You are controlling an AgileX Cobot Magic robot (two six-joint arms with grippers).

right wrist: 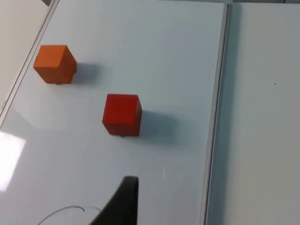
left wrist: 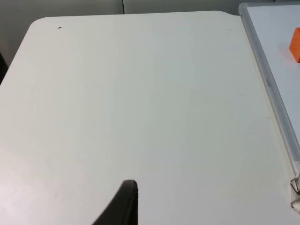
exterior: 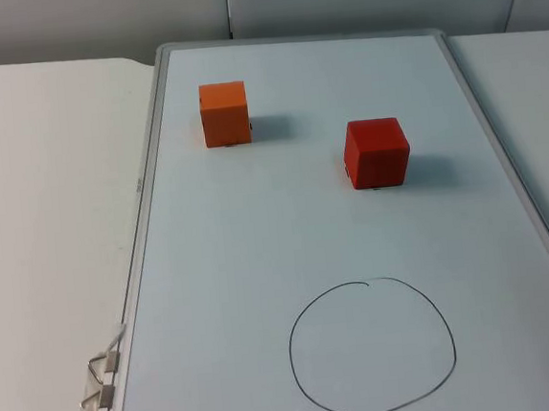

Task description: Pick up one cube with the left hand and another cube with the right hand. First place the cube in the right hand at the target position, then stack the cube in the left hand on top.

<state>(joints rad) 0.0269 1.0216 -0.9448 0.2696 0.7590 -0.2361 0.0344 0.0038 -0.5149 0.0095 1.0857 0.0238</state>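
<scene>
Orange cube (exterior: 224, 114): on whiteboard (exterior: 259, 245), near its far left corner, flat on one face, just inside left frame edge. Red cube (exterior: 377, 152): also on whiteboard, toward far right part, flat on one face, turned slightly against the board's edges. Cubes well apart from each other, neither stacked, neither touched by anything. Black hand-drawn circle (exterior: 292, 358) on near half of whiteboard, a bit right of middle, small gap in the line at its far side; nothing inside it. Both cubes outside circle, red one nearer to it.

Whiteboard flat on white tabletop (exterior: 46, 235), silver frame all round. Two metal clips (exterior: 102, 379) at the frame's left edge near the near left corner. Grey wall (exterior: 95, 19) behind far edge of tabletop.

Left gripper (left wrist: 126, 201): over bare tabletop left of whiteboard, well apart from orange cube, holding nothing seen; cannot tell whether wide or narrow. Left wrist view: whiteboard's left frame, a corner of orange cube, the clips.

Right gripper (right wrist: 124, 197): over whiteboard, on near side of red cube, near it but not touching, between it and circle line; holding nothing seen; cannot tell whether wide or narrow. Right wrist view: both cubes, right frame edge, a bit of circle line.
</scene>
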